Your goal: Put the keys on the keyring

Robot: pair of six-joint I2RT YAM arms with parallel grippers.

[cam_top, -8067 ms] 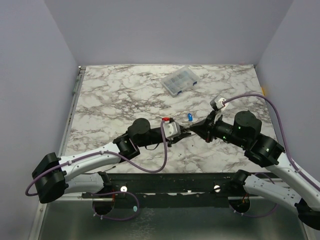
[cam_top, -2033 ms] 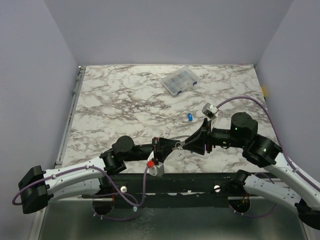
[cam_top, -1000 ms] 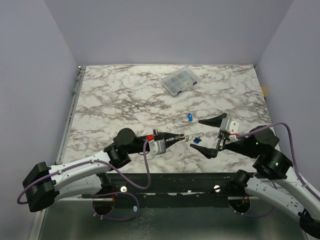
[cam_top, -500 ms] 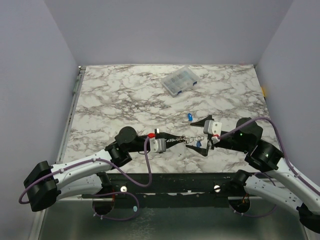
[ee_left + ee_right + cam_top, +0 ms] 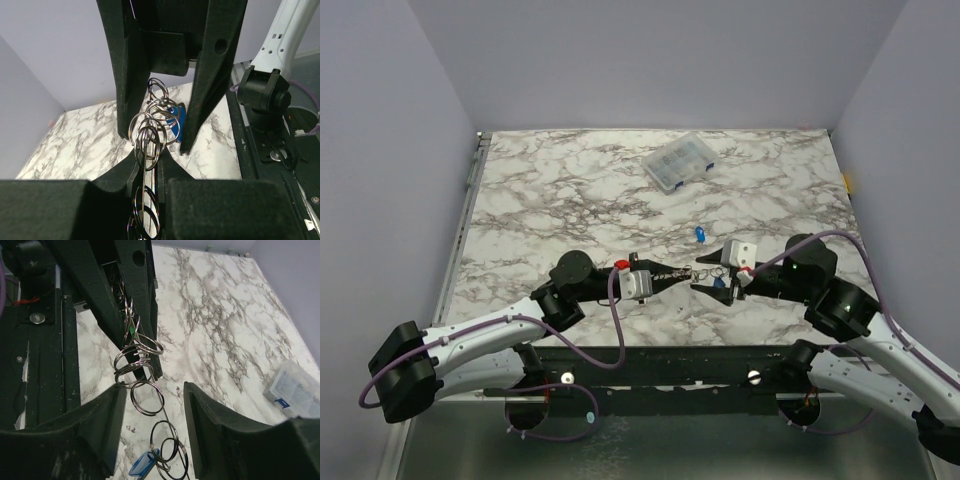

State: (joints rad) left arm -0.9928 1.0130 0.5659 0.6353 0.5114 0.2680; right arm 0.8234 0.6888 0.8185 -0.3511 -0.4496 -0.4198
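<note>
Since half a second ago the right gripper [image 5: 699, 277] has slid left, closing in on the tip of the left gripper [image 5: 682, 272], and its jaws have narrowed. Both arms reach in from the near edge of the marble table [image 5: 550, 190] and meet just right of the middle, near the front.

The left gripper is clenched on the keyring [image 5: 706, 269], a string of thin silvery loops. In the left wrist view its fingers [image 5: 120, 172] pinch the loops [image 5: 150, 130] edge-on, and the rest of the string stands out beyond the tips.

The right gripper's jaws are still parted, one on each side of the string. In the right wrist view its fingers [image 5: 107, 412] flank the loops [image 5: 137, 360] with a gap on both sides, so it is not gripping them.

A blue key [image 5: 718, 283] hangs on the string at its right end, close under the right gripper, and it shows at the bottom of the right wrist view [image 5: 142, 464].

Farther back, a second blue key [image 5: 700, 235] lies loose on the marble. Well beyond it, toward the far edge, sits the clear compartment box [image 5: 678, 162].
</note>
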